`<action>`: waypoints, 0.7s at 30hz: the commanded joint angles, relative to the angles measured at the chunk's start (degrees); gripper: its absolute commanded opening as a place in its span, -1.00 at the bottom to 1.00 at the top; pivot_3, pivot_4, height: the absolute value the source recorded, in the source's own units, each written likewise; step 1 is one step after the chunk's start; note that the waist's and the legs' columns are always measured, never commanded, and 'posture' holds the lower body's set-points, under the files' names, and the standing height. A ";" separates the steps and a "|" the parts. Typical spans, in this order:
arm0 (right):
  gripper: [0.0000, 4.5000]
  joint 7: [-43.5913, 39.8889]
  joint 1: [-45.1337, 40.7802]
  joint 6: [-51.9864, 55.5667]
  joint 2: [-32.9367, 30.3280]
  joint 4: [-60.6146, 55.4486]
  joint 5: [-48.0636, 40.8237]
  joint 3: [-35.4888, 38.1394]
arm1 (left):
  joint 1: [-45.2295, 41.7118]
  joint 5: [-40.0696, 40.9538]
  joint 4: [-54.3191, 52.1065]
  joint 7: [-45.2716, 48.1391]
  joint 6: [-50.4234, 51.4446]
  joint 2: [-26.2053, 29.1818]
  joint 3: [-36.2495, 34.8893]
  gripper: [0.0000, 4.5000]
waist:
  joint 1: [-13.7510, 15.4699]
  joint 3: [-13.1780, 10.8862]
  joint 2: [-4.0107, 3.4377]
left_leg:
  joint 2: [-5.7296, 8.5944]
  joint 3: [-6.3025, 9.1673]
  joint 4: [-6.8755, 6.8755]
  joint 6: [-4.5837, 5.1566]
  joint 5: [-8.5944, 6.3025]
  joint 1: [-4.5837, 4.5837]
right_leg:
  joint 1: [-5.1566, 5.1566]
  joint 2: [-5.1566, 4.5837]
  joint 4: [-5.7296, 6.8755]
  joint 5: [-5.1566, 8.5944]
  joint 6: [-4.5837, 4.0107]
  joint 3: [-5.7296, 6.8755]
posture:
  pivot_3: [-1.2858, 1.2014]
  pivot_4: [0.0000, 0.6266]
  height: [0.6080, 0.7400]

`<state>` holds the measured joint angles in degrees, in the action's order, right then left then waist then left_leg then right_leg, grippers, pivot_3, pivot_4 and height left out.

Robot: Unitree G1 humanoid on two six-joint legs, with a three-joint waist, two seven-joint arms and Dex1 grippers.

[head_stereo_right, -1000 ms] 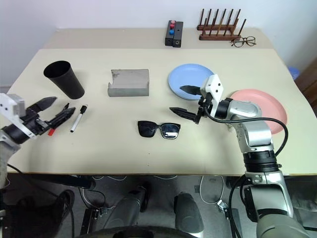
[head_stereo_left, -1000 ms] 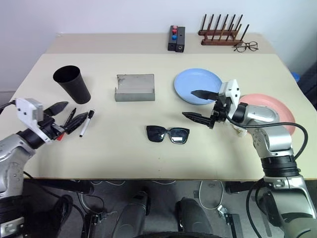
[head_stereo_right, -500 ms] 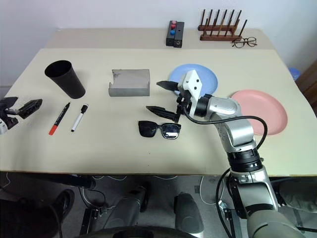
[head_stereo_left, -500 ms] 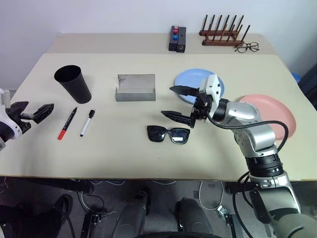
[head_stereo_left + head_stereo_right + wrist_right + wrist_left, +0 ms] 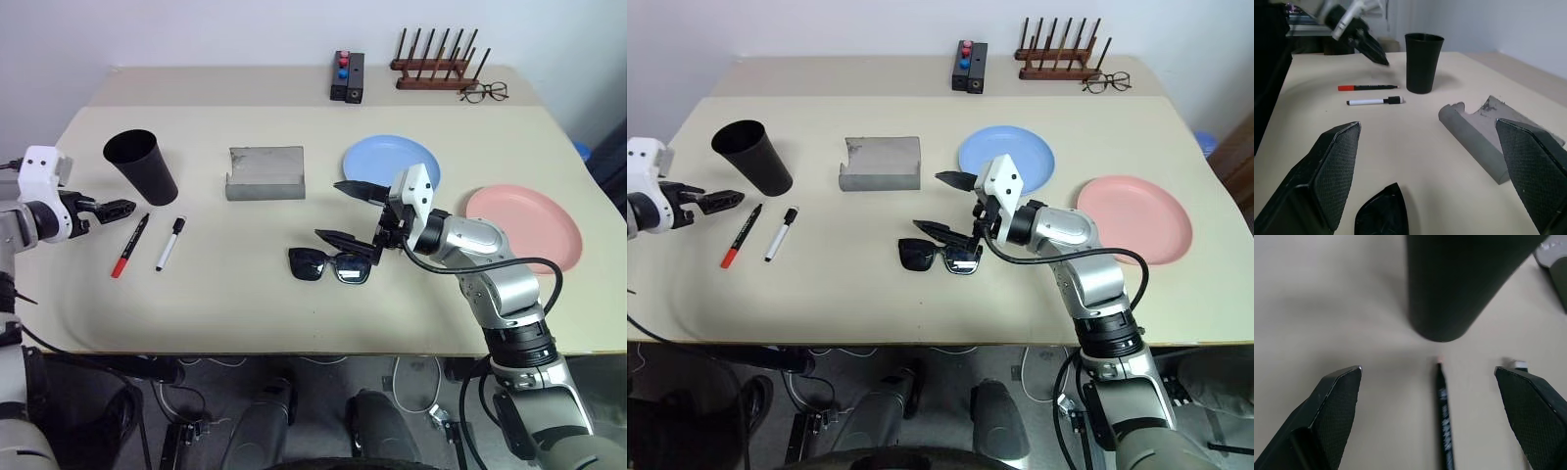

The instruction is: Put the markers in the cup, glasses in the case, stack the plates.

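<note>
Both grippers stood wide and empty: right gripper [image 5: 351, 211] over the glasses [image 5: 330, 265], left gripper [image 5: 110, 207] beside the markers [image 5: 130, 245].

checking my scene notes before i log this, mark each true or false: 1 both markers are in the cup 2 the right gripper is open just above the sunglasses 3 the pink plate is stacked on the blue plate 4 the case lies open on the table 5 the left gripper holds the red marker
1. False: both markers lie on the table beside the cup.
2. True: right gripper, sunglasses.
3. False: the pink plate and blue plate lie apart.
4. True: case.
5. False: the left gripper is open, holding nothing.
</note>
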<state>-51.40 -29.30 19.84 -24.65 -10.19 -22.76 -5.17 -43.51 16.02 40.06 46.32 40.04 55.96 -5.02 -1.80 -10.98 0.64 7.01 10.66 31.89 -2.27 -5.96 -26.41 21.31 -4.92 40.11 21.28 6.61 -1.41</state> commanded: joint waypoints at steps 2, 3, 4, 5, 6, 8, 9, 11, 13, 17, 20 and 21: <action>0.99 0.85 0.36 0.63 -0.52 -3.57 -1.34 1.29 | -3.87 -3.90 5.07 1.16 -1.94 -1.57 2.32 1.00 | -0.50 0.00 0.01 | 0.00 0.02 0.01 0.00 0.00 0.00 | 0.00 0.00 0.01 0.00 0.00 0.01 | 0.03 -0.52 0.98; 0.99 0.85 0.49 0.71 -0.76 -3.71 -1.28 1.33 | -4.13 -4.87 5.81 1.30 -2.27 -2.35 3.23 1.00 | -0.61 0.00 0.01 | 0.00 0.02 0.01 0.01 0.00 -0.01 | 0.00 0.00 0.02 0.00 0.01 0.01 | 0.03 -0.52 0.98; 0.99 0.86 0.60 0.79 -0.93 -3.85 -1.24 1.38 | -4.33 -5.68 6.34 1.40 -2.45 -2.85 3.82 1.00 | -0.64 0.01 0.01 | 0.01 0.02 0.02 0.01 0.01 -0.01 | -0.01 0.01 0.02 -0.01 0.01 0.01 | 0.03 -0.52 0.98; 0.99 0.88 0.68 0.90 -1.04 -3.98 -1.29 1.45 | -4.45 -6.25 6.78 1.59 -2.32 -3.24 4.22 1.00 | -0.68 0.01 0.02 | 0.01 0.02 0.03 0.01 0.01 -0.01 | -0.02 0.01 0.02 -0.01 0.02 0.01 | 0.03 -0.52 0.98; 0.99 0.94 0.56 1.08 -1.12 -3.92 -1.40 1.60 | -4.49 -6.74 7.10 1.93 -2.40 -3.57 4.64 1.00 | -0.72 0.01 0.02 | 0.01 0.02 0.05 0.01 0.01 -0.01 | -0.02 0.01 0.02 -0.01 0.03 0.02 | 0.03 -0.52 0.98; 0.99 0.99 0.23 1.45 -1.35 -3.93 -1.72 1.92 | -4.50 -7.32 7.82 2.29 -1.83 -4.31 5.00 1.00 | -0.88 0.00 0.02 | 0.01 0.02 0.05 0.01 0.01 -0.01 | -0.02 0.01 0.04 -0.02 0.03 0.01 | 0.03 -0.52 0.98; 0.99 1.01 0.13 1.59 -1.45 -3.97 -1.87 2.02 | -4.50 -7.57 8.06 2.48 -1.59 -4.54 5.10 1.00 | -0.90 0.00 0.02 | 0.01 0.01 0.05 0.01 0.01 -0.01 | -0.02 0.01 0.06 -0.02 0.03 0.01 | 0.03 -0.52 0.98; 1.00 1.04 0.04 1.71 -1.64 -4.12 -1.96 2.01 | -4.52 -8.23 8.53 2.23 -1.02 -4.69 5.20 0.77 | -0.86 0.00 0.02 | 0.00 0.01 0.05 0.02 0.01 0.00 | -0.02 0.01 0.08 -0.02 0.03 0.01 | 0.03 -0.52 0.98; 1.00 0.96 -0.03 1.83 -1.78 -4.12 -1.97 2.06 | -4.62 -8.84 8.40 2.34 1.05 -4.40 5.51 0.40 | -0.84 0.01 0.02 | 0.01 0.01 0.07 0.02 0.01 0.00 | -0.02 0.01 0.09 -0.02 0.03 0.01 | 0.03 -0.52 0.98; 1.00 0.88 -0.19 1.85 -1.86 -3.76 -1.81 1.98 | -3.72 -8.86 7.09 3.37 3.15 -4.02 5.06 -0.52 | -0.79 0.01 0.03 | 0.01 0.01 0.10 0.02 0.01 0.00 | -0.04 0.01 0.09 -0.02 0.05 0.01 | 0.03 -0.52 0.98; 1.00 0.63 -0.41 1.82 -1.79 -3.41 -1.97 2.00 | -1.75 -9.22 4.12 5.08 4.04 -2.76 5.78 -0.99 | -0.81 0.01 0.03 | 0.01 0.01 0.10 0.02 0.01 0.00 | -0.05 0.00 0.09 -0.03 0.05 0.01 | 0.03 -0.52 0.98; 1.00 0.58 -0.45 1.63 -1.78 -3.26 -1.78 1.88 | -0.97 -9.12 2.63 5.41 5.06 -2.13 5.62 -0.99 | -0.88 0.01 0.03 | 0.01 0.00 0.10 0.02 0.01 0.01 | -0.05 0.00 0.09 -0.03 0.05 0.01 | 0.03 -0.52 0.98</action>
<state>-50.69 -28.51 22.12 -26.00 -11.47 -23.79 -4.09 -45.37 7.37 44.12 50.74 43.57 52.35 0.36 -2.68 -10.97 0.67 7.02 10.66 31.98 -2.25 -5.95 -26.40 21.26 -4.92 40.20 21.26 6.66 -1.41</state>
